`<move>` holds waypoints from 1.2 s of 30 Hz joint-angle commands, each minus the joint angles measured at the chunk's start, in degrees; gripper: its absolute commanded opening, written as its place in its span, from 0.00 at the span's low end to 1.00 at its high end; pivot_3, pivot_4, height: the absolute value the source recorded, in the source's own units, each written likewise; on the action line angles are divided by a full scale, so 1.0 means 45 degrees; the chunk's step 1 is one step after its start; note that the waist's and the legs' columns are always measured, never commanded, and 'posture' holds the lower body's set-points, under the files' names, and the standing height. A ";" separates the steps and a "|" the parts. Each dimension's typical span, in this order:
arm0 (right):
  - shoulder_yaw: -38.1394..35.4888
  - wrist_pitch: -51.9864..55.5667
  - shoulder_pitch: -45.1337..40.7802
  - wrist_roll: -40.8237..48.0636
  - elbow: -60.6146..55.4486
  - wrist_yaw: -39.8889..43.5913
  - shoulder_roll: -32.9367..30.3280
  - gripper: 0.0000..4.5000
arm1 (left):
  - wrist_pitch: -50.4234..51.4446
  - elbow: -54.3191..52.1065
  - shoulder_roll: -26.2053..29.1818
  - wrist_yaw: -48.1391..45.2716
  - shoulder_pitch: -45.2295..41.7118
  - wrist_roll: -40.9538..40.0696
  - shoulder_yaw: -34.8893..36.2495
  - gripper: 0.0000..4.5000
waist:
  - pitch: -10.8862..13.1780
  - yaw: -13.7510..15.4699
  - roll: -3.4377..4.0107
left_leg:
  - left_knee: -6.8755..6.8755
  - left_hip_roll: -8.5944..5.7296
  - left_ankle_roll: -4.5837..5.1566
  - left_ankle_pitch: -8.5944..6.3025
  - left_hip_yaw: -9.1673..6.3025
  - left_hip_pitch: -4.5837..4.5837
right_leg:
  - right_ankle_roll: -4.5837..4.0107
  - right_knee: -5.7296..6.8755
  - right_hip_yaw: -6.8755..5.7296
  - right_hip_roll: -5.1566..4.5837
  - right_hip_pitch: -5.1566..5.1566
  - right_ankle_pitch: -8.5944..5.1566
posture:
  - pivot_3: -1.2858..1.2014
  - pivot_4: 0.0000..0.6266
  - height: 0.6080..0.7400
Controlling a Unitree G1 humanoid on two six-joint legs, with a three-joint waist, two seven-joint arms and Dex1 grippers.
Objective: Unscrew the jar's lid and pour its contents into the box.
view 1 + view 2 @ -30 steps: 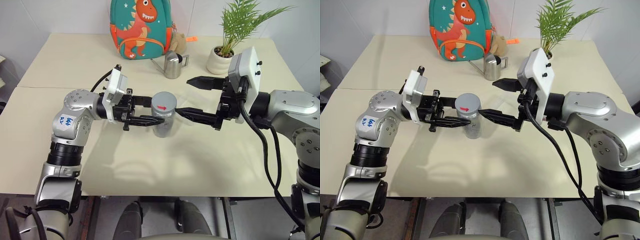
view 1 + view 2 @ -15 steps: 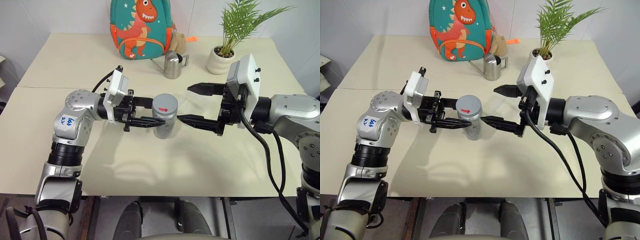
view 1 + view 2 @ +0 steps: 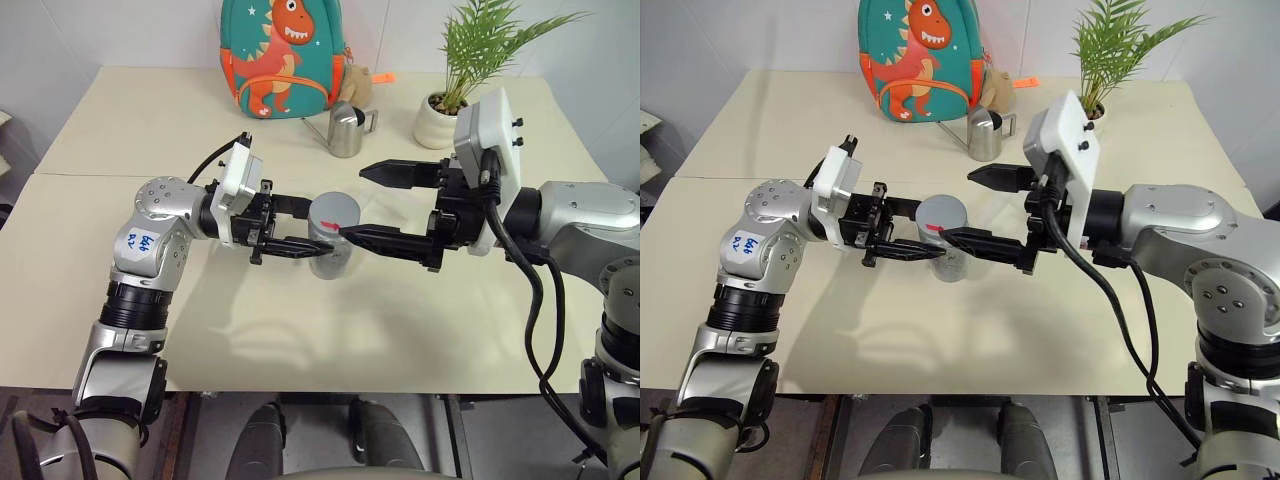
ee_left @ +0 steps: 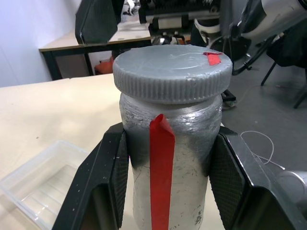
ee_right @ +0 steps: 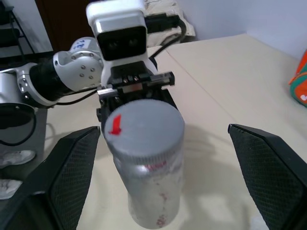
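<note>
The silver-grey jar (image 3: 329, 258) with a red stripe (image 4: 162, 177) is upright in the air above the table, held at mid-height. My left gripper (image 3: 312, 226) is shut on its body, one black pad (image 4: 103, 187) on each side. The grey lid (image 3: 335, 212) sits on top with a red mark near its rim. My right gripper (image 3: 352, 202) is open wide and level, with a finger (image 5: 62, 177) on each side of the lid (image 5: 144, 129); its near finger's tip is at the rim. A corner of the clear box (image 4: 33, 177) lies on the table beyond the jar. The contents are hidden inside.
At the table's far side stand a teal dinosaur backpack (image 3: 283, 55), a steel jug with a spout (image 3: 347, 130) and a potted plant (image 3: 445, 115). A seam runs across the tabletop (image 3: 80, 175) on the left.
My right gripper has moved left towards the jar and rolled a little, so its open fingers now flank the lid. The left gripper and the jar have stayed put.
</note>
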 commanded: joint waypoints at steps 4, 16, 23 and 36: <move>0.0265 0.0333 -0.0653 0.0473 -0.0369 -0.0317 0.0069 1.00 | -0.0230 -0.0273 -0.0068 -0.0014 -0.0193 -0.0075 0.0058 0.44 | 0.0000 0.0013 0.0000 | 0.0000 0.0000 0.0000 0.0000 0.0000 -0.0001 | 0.0000 -0.0001 0.0000 0.0000 -0.0001 0.0000 | 0.52 0.24 1.00; 0.1203 0.0163 -0.1123 -0.0770 -0.0208 -0.0093 0.0056 1.00 | -0.0171 -0.0299 -0.0103 0.0050 -0.0188 -0.0103 0.0099 0.44 | 0.0000 0.0009 0.0000 | 0.0000 0.0000 0.0001 -0.0001 0.0001 -0.0002 | 0.0000 0.0001 0.0000 0.0000 -0.0005 0.0000 | 0.52 0.24 1.00; 0.1270 0.0222 -0.1343 -0.1054 -0.0195 -0.0010 0.0192 1.00 | -0.0151 -0.0333 -0.0101 0.0078 -0.0165 -0.0105 0.0099 0.44 | 0.0000 0.0010 0.0000 | 0.0000 0.0000 0.0001 -0.0001 0.0001 -0.0003 | 0.0000 0.0003 0.0000 0.0000 -0.0006 0.0000 | 0.52 0.24 1.00; 0.1404 0.0296 -0.1340 -0.1135 -0.0244 0.0310 0.0182 0.92 | -0.0105 -0.0350 -0.0098 0.0141 -0.0149 -0.0140 0.0122 0.44 | 0.0000 0.0007 0.0000 | 0.0000 0.0000 0.0001 -0.0001 0.0001 -0.0004 | 0.0000 0.0002 0.0001 0.0000 -0.0007 0.0000 | 0.52 0.24 1.00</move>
